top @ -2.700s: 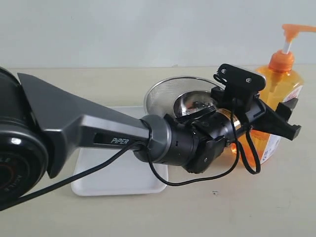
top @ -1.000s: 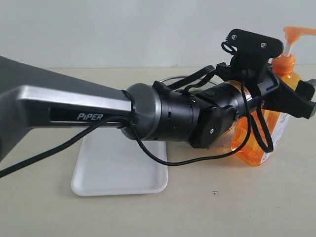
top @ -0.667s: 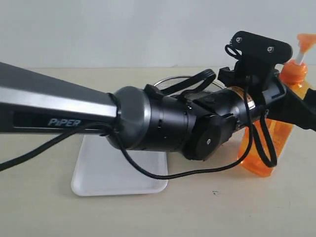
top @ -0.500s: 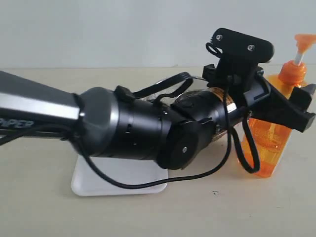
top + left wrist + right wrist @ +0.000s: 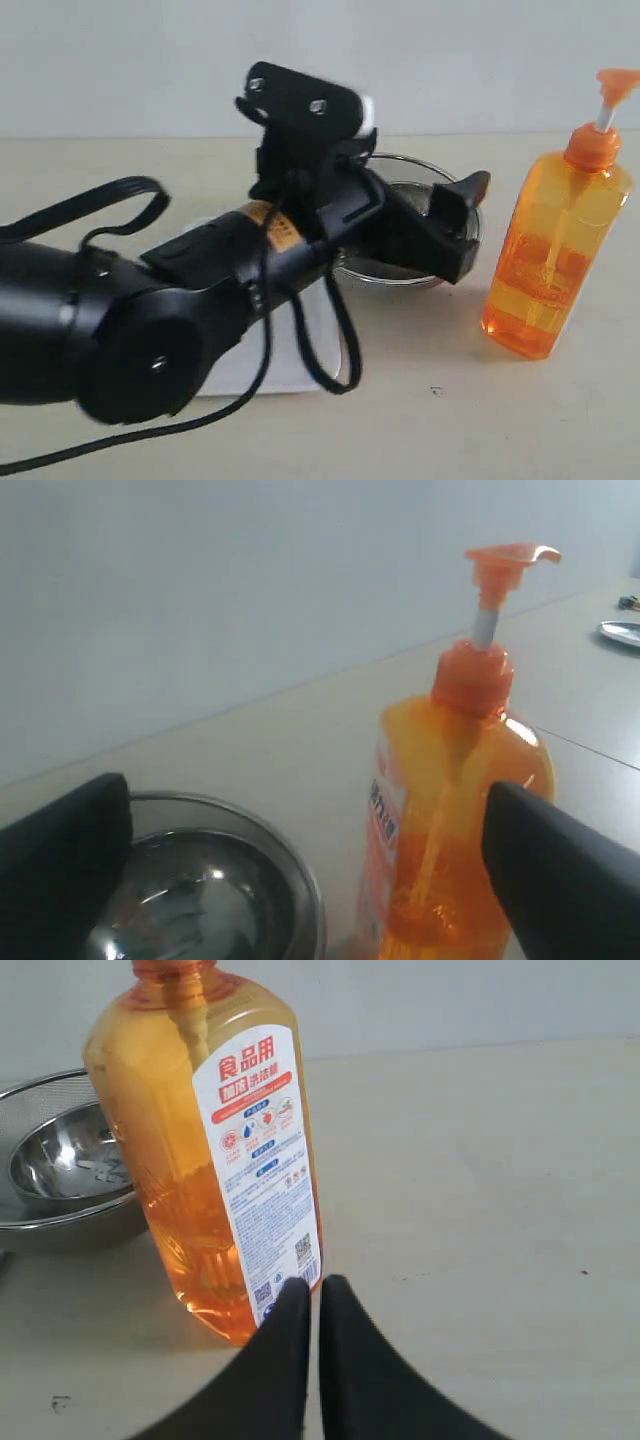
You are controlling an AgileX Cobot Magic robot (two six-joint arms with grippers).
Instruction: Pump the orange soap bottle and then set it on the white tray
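Note:
The orange soap bottle (image 5: 555, 265) stands upright on the table at the right, its pump head (image 5: 617, 85) raised on its white stem. My left gripper (image 5: 462, 228) hangs open to the left of it, not touching it, in front of the steel bowl. In the left wrist view the bottle (image 5: 460, 810) shows beyond the widely spread fingers (image 5: 560, 880). My right gripper (image 5: 318, 1295) is shut and holds nothing, its tips high over the table. The white tray (image 5: 315, 322) lies behind my left arm, mostly hidden.
A round steel bowl (image 5: 395, 277) with a mesh strainer sits between the tray and the bottle, also seen as the bowl (image 5: 200, 880) in the left wrist view. My left arm and its black cable (image 5: 330, 385) cover the left half of the scene.
My left gripper stood around the bottle and has drawn back to the left, off it. The bottle now stands free, a little further right than a second ago.

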